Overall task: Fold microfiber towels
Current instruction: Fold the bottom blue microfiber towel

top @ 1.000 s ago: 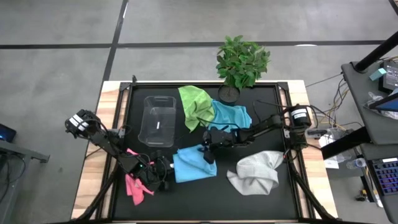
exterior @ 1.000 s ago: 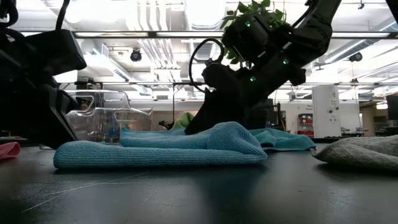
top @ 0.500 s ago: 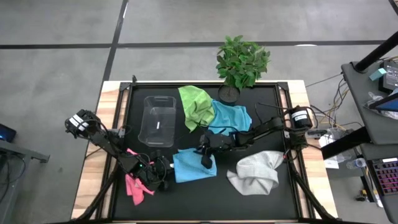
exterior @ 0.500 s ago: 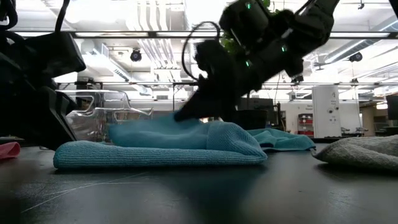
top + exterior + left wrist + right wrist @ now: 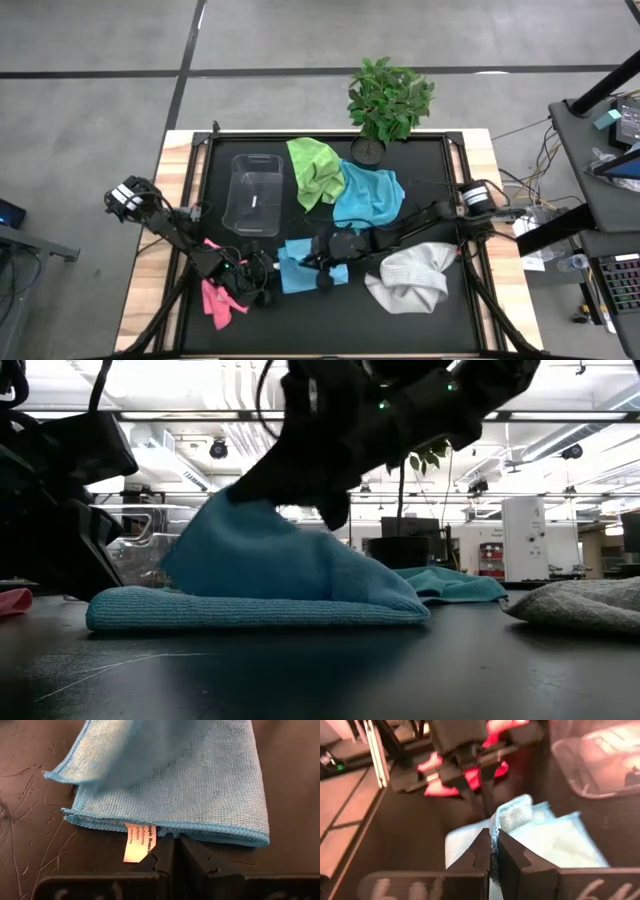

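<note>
A light blue towel (image 5: 298,262) lies folded near the table's front, left of centre, its lower layer flat on the table (image 5: 250,610). My right gripper (image 5: 322,278) is shut on its upper layer, raised like a tent (image 5: 270,550). My left gripper (image 5: 265,283) is shut at the towel's left edge, beside a white label (image 5: 139,842). A pink towel (image 5: 220,300) lies bunched left of the left gripper. Green (image 5: 315,170), second blue (image 5: 368,195) and grey-white (image 5: 412,278) towels lie crumpled on the table. My left gripper meets the blue towel's hemmed edge (image 5: 200,832) with its shut fingertips, just beside the label, coming slantwise down from the table's left. That edge lies flat on the table; the fingertips hide how much of the hem is between them. My right gripper pinches a hemmed edge of the towel's upper layer (image 5: 495,822) between its two fingers, coming nearly level from the table's right. The pinched edge is lifted clear, and the cloth slopes down from it (image 5: 330,565) onto the lower layer.
A clear plastic bin (image 5: 253,193) stands behind the blue towel at the left. A potted plant (image 5: 388,100) stands at the far edge. Bare table surface (image 5: 330,320) lies along the near edge.
My right gripper has taken hold of the blue towel's upper layer and gone up, toward the table's near edge and left. That layer, lying flat a second ago, is now drawn up into a tent; the lower layer has stayed in place.
</note>
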`<state>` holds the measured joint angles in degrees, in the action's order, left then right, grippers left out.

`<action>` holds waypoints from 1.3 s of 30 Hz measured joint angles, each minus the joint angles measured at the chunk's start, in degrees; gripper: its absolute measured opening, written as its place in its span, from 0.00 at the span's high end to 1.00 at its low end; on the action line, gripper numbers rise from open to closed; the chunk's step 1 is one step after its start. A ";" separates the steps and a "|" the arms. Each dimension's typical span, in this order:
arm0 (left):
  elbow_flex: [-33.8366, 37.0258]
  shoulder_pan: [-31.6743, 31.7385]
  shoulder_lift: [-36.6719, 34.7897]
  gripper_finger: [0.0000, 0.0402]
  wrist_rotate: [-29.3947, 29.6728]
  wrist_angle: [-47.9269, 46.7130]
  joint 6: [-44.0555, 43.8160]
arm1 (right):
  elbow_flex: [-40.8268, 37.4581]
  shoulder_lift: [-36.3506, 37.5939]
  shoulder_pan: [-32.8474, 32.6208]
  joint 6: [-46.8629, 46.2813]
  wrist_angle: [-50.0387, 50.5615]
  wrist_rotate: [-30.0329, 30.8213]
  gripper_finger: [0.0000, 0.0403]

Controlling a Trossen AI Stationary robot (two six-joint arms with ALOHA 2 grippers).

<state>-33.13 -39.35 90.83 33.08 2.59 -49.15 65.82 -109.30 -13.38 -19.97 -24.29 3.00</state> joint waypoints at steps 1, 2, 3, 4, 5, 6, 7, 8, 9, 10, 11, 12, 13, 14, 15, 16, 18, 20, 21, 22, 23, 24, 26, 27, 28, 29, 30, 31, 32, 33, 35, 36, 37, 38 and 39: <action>0.02 0.02 0.00 0.97 0.00 0.03 0.00 | 1.37 -1.45 -0.21 0.07 -0.21 -0.02 0.98; 0.05 0.02 0.00 0.97 0.00 -0.04 0.00 | 2.73 -2.90 -0.43 0.11 -0.17 0.00 0.98; 0.05 0.02 0.00 0.97 0.00 -0.06 0.00 | 4.19 -4.39 -0.62 0.13 0.09 -0.01 0.98; 0.05 0.02 0.00 0.97 0.00 0.02 0.00 | 5.94 -6.04 -0.82 0.25 0.06 -0.04 0.98; 0.06 0.02 0.00 0.97 0.00 -0.02 0.00 | 7.51 -7.41 -1.00 0.52 0.15 -0.32 0.98; 0.05 0.02 0.00 0.97 0.00 -0.01 0.00 | 8.95 -8.57 -1.15 0.82 1.18 -1.00 0.98; 0.08 0.02 0.00 0.97 0.00 0.00 0.01 | 10.54 -9.81 -1.25 1.11 1.93 -2.07 0.97; 0.08 0.02 0.00 0.97 0.00 0.00 0.02 | 12.00 -10.81 -1.28 1.30 2.18 -3.48 0.97; 0.08 0.02 0.00 0.97 0.00 -0.03 0.02 | 13.08 -11.49 -1.30 1.41 3.11 -4.80 0.96; 0.08 0.02 0.00 0.97 0.00 -0.02 0.02 | 14.14 -12.17 -1.32 1.38 4.37 -5.79 0.95; 0.08 0.02 0.00 0.97 0.00 0.01 0.02 | 15.33 -12.78 -1.32 1.16 5.47 -6.43 0.94; 0.10 0.02 0.00 0.97 -0.02 -0.03 0.02 | 16.23 -13.28 -1.32 0.89 6.55 -6.49 0.92; 0.12 0.02 0.00 0.97 0.00 -0.04 0.02 | 16.93 -13.55 -1.30 0.87 8.22 -6.45 0.90; 0.12 0.00 0.00 0.97 -0.02 0.04 0.02 | 17.59 -13.90 -1.25 0.86 9.62 -6.46 0.88; 0.16 0.02 0.00 0.97 -0.02 -0.03 0.02 | 18.19 -14.38 -1.25 1.01 9.84 -6.46 0.86; 0.18 0.02 0.00 0.97 -0.02 -0.06 0.02 | 18.53 -14.51 -1.23 1.33 10.23 -6.54 0.83; 0.24 0.02 0.00 0.97 -0.09 0.01 0.02 | 18.80 -14.51 -1.24 1.96 11.15 -7.93 0.78; 0.33 0.02 0.00 0.97 -0.20 -0.05 0.00 | 18.98 -14.16 -1.25 2.04 10.69 -9.36 0.74; 0.35 0.02 0.00 0.97 -0.50 -0.02 0.00 | 18.95 -13.85 -1.28 2.11 11.16 -9.56 0.72; 0.38 0.02 0.00 0.97 -1.10 0.00 0.02 | 18.95 -13.57 -1.30 2.42 11.09 -9.77 0.70; 0.40 0.02 0.00 0.97 -1.39 -0.01 0.03 | 18.95 -12.97 -1.30 2.96 11.81 -9.89 0.68; 0.40 0.02 -0.04 0.97 -1.62 -0.01 0.02 | 18.91 -12.61 -1.30 3.44 12.71 -10.03 0.66; 0.40 0.04 -0.16 0.97 -2.51 -0.02 0.02 | 18.91 -11.71 -1.27 4.34 13.74 -10.53 0.64; 0.40 0.04 -0.29 0.97 -2.87 -0.14 0.02 | 18.91 -11.10 -1.29 4.67 14.66 -10.53 0.63; 0.38 0.04 -0.36 0.97 -3.29 -0.16 0.02 | 18.87 -10.60 -1.32 5.15 15.56 -10.53 0.62; 0.38 0.04 -0.60 0.97 -3.89 -0.22 0.02 | 18.87 -10.11 -1.40 5.84 16.13 -10.53 0.61; 0.38 0.07 -0.83 0.97 -4.64 -0.22 0.02 | 18.87 -9.48 -1.52 6.52 16.81 -10.53 0.61; 0.38 0.05 -0.99 0.97 -5.27 -0.24 0.02 | 18.82 -8.73 -1.69 7.49 18.02 -10.50 0.61; 0.38 0.04 -1.21 0.97 -5.92 -0.29 0.02 | 18.68 -8.01 -1.79 8.23 18.80 -10.33 0.61; 0.38 0.04 -1.60 0.97 -6.84 -0.55 0.01 | 18.59 -7.36 -1.96 8.99 19.38 -9.84 0.61; 0.22 0.01 -2.19 0.97 -9.16 -0.65 0.00 | 18.35 -5.92 -2.19 10.87 21.80 -8.45 0.61; 0.10 -0.01 -2.62 0.97 -10.48 -0.63 0.01 | 18.28 -5.46 -2.30 11.73 22.78 -7.72 0.61; -0.06 -0.05 -3.07 0.97 -11.13 -0.64 0.00 | 18.21 -5.21 -2.42 12.61 23.13 -7.49 0.62; -0.32 -0.07 -3.66 0.97 -11.96 -0.64 0.00 | 18.12 -5.13 -2.55 13.63 23.39 -7.48 0.62; -0.64 -0.08 -3.99 0.97 -12.15 -0.52 0.08 | 17.96 -5.13 -2.68 14.12 23.59 -7.31 0.63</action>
<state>-33.78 -39.44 86.83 20.93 2.07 -49.06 83.78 -114.43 -16.06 -5.85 -0.70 -4.31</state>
